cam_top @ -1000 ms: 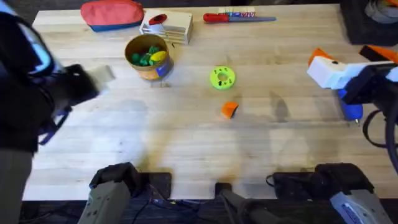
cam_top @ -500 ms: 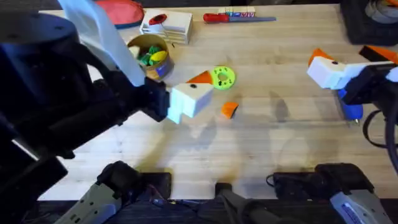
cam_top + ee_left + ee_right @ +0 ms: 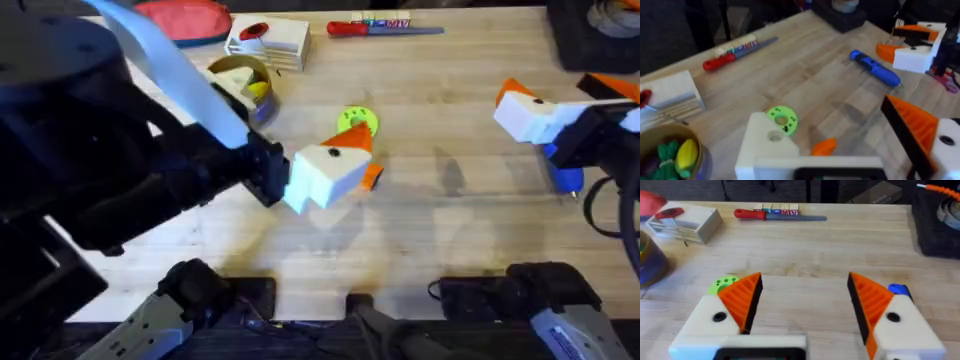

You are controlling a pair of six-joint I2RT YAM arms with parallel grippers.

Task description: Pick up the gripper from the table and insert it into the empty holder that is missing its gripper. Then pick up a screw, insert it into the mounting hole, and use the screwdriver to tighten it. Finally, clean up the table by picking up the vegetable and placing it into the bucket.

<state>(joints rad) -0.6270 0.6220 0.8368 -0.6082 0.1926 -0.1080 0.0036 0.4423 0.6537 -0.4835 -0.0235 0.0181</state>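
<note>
The left pincer (image 3: 335, 172) hangs over the middle of the worktop (image 3: 450, 240), its white block carrying one orange pad; its other white finger (image 3: 771, 142) is bare, with an open hole where a pad would sit. The fingers stand wide apart and hold nothing. Just beside it, partly under its tip in the overhead view, lies the small orange piece (image 3: 824, 147) on the wood, with the lime-green disc (image 3: 781, 119) close behind. Further back stand the yellow-tan bucket (image 3: 248, 88), a white box (image 3: 268, 42), the red pouch (image 3: 185, 18) and the slim red-handled screwdriver (image 3: 382, 28). The right pincer (image 3: 802, 305) sits near the right edge, its two orange pads spread wide and empty. The blue screwdriver (image 3: 875, 67) lies on the worktop beside it.
</note>
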